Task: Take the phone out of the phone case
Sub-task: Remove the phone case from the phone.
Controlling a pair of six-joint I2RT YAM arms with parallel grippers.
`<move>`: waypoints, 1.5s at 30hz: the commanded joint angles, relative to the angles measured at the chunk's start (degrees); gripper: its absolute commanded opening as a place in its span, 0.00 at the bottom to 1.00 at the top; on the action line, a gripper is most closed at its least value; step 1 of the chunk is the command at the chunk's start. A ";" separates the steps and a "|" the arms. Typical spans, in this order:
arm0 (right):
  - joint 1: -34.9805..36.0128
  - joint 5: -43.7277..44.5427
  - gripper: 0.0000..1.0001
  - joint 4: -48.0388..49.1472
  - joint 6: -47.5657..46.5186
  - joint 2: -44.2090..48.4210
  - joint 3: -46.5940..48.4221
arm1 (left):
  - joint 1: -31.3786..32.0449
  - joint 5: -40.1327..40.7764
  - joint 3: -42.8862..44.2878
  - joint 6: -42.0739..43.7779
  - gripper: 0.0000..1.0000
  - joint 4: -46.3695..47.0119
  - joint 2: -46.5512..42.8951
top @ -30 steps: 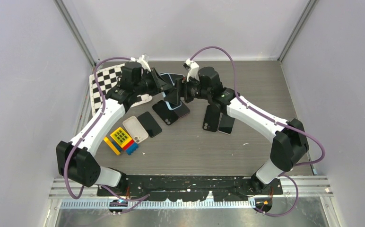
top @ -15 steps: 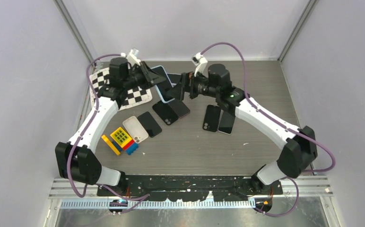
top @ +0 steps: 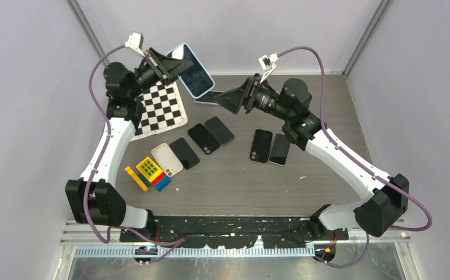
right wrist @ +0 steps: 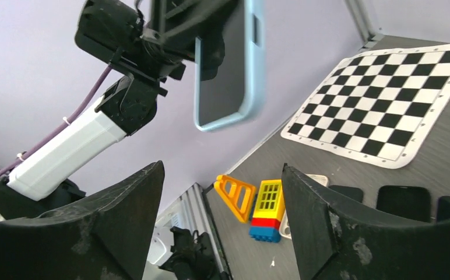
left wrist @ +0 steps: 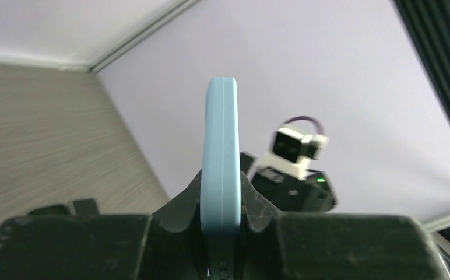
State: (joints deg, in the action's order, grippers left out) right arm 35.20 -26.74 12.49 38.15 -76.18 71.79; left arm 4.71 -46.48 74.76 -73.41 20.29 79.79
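The light-blue phone case is raised high at the back left, edge-on in the left wrist view. My left gripper is shut on its upper left edge, one finger on each flat side. The dark face of the phone fills the case, and in the right wrist view it sits inside the blue rim. My right gripper is open, apart from the case and to its right, pointing left. Nothing lies between its fingers.
A checkerboard mat lies at the back left. Several dark phones lie across the table's middle, two more to the right. A white case and coloured toy bricks sit at the front left. Walls close in on three sides.
My left arm has lifted the cased phone up and back to the left. My right gripper, which was at the case, has risen and stands open.
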 commanded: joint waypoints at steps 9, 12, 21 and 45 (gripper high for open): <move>3.47 -8.92 0.60 21.58 8.73 -4.27 2.21 | -0.06 1.78 2.94 -19.94 0.00 24.83 -2.24; 3.71 -8.53 0.58 22.23 9.90 -6.31 3.90 | -0.07 2.21 2.87 -20.32 0.00 25.20 -2.12; 4.10 -3.55 0.54 23.97 12.29 -9.81 7.11 | -0.04 3.73 0.50 -21.69 0.00 26.23 -2.18; 5.58 -1.75 0.26 21.60 12.32 -13.54 8.98 | 0.31 5.68 -2.45 -24.49 0.00 24.31 -2.48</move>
State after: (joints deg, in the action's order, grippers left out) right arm 40.56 -29.71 33.80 51.24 -89.32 78.22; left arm 4.69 -42.85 71.90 -94.19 41.06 79.15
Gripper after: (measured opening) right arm 0.356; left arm 0.167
